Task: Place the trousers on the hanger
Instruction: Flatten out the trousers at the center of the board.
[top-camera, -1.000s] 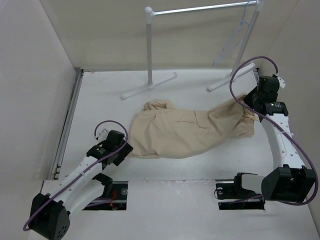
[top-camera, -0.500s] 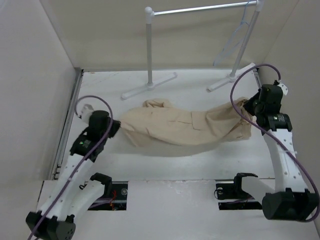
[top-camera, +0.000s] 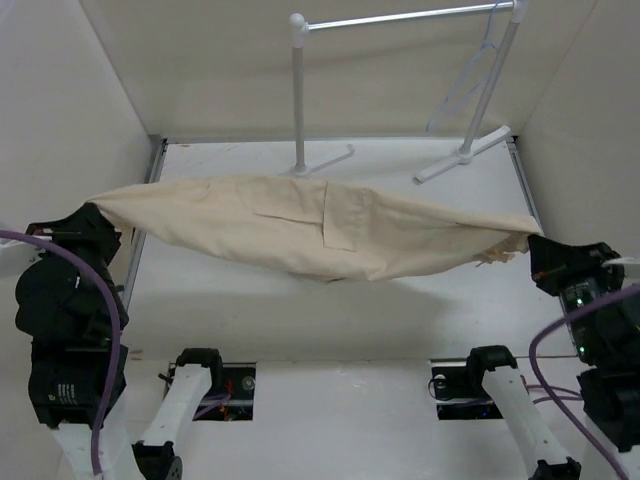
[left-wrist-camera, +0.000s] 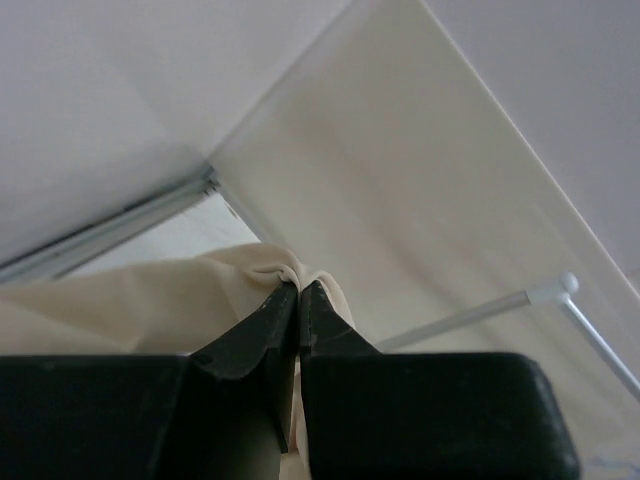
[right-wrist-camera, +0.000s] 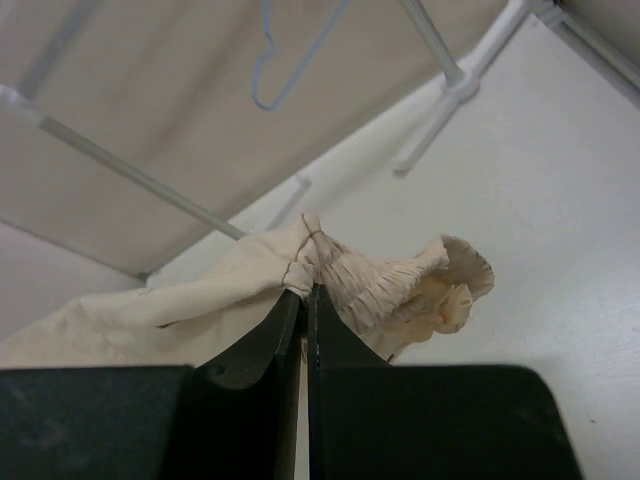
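The beige trousers (top-camera: 320, 225) hang stretched in the air above the white table (top-camera: 330, 320), sagging a little in the middle. My left gripper (top-camera: 98, 216) is shut on their left end; in the left wrist view the cloth (left-wrist-camera: 150, 300) bunches at the closed tips of that gripper (left-wrist-camera: 299, 288). On the right, my right gripper (top-camera: 532, 246) is shut on the gathered elastic end (right-wrist-camera: 380, 275), pinched at the tips (right-wrist-camera: 308, 292). The pale thin hanger (top-camera: 470, 75) hangs by its hook from the right end of the rack bar, and it also shows in the right wrist view (right-wrist-camera: 285, 60).
The white garment rack (top-camera: 298, 90) with its silver bar (top-camera: 400, 17) stands at the back of the table, its feet (top-camera: 465, 155) spread on the surface. Beige walls close in on the left and right. A metal rail (top-camera: 140, 240) runs along the table's left edge.
My left gripper closed on the trousers' left end. Both arms then rose and drew apart toward the near sides, lifting the trousers off the table and pulling them taut.
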